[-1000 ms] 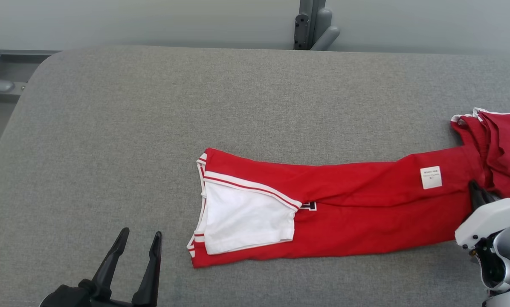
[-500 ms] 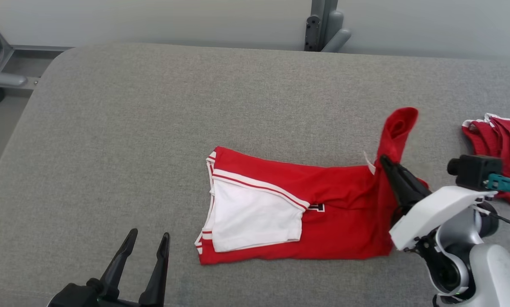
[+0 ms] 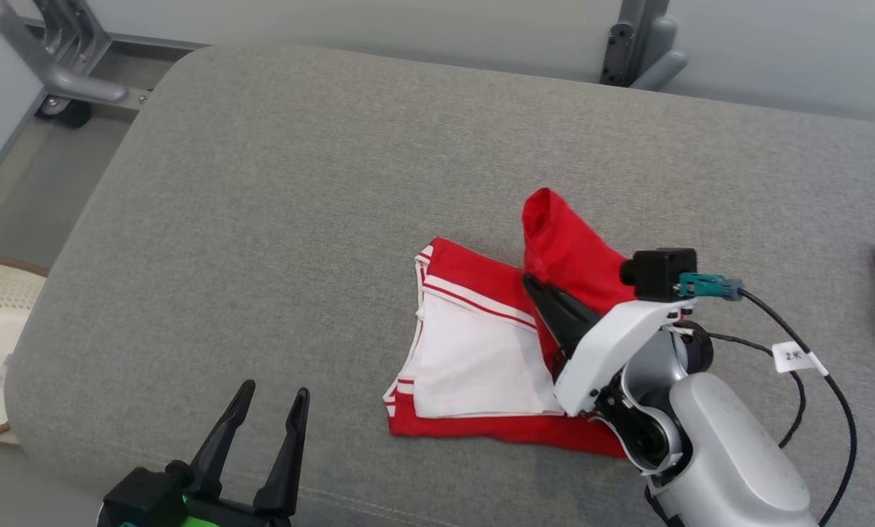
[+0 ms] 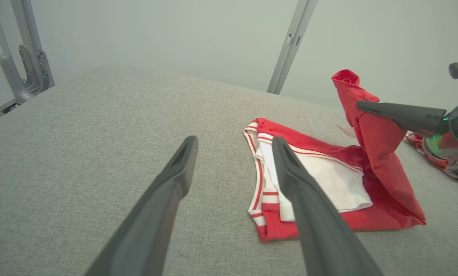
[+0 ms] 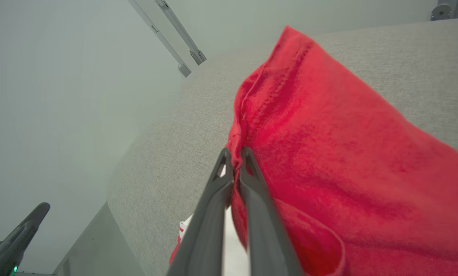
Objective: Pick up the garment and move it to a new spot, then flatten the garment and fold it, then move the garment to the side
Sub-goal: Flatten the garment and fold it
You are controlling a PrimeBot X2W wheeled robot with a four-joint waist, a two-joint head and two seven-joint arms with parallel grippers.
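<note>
Head view: red-and-white garment (image 3: 474, 359) lies on the grey surface (image 3: 298, 183), narrowed lengthwise; right gripper (image 3: 532, 284) is clamped on its red end, raised over the white part, so the fold looks approx half done. Left wrist view: left gripper (image 4: 234, 141) hangs open, near the striped edge. Right wrist view: red hem pinched; laying it down + the move aside are left.

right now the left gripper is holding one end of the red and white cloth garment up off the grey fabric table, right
Not the left. The right gripper holds that end of the red and white cloth garment up off the grey fabric table, as the right wrist view shows; the left gripper stands open.
</note>
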